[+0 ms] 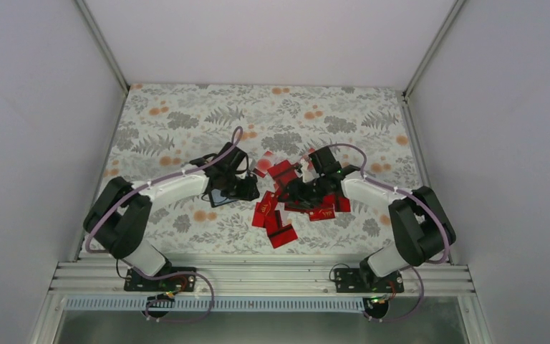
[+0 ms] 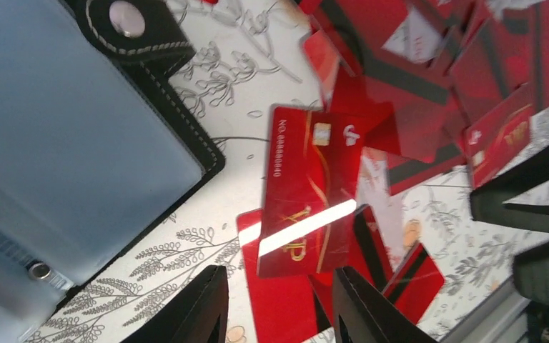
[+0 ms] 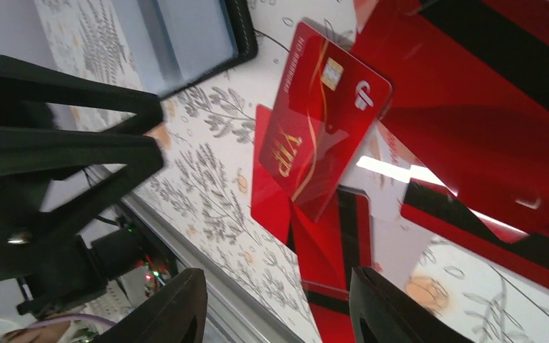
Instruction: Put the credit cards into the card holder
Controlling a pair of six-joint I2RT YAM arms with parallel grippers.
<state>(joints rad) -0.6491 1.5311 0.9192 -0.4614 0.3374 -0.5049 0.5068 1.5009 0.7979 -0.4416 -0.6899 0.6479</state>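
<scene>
**Both grippers open over the card pile, holder lying open at its left**

A table (image 1: 186,115) covered in a grey fern and orange flower print sits between plain white walls. The credit cards (image 1: 286,197) lie near the table's middle in a loose red heap, overlapping at many angles, some black stripe up. The card holder (image 1: 220,195) is on the cloth at the heap's left edge, just beside the left gripper (image 1: 247,188).

In the left wrist view the card holder (image 2: 64,143) lies opened flat, grey-blue pocket side up, with its snap tab (image 2: 129,21) at the top of the frame and its stitched black edge running diagonally down to the right. Just beside it, apart from it, one VIP card (image 2: 311,193) lies face up on other cards. Its long axis runs almost straight away from the fingers, chip end farthest, gold lettering nearest.

The left gripper (image 2: 277,286) hangs above that card's near end, fingers parted and empty. The right gripper (image 3: 277,286) is likewise spread with nothing between its fingers; from its side the same VIP card (image 3: 322,121) slants from upper right to lower left.
</scene>
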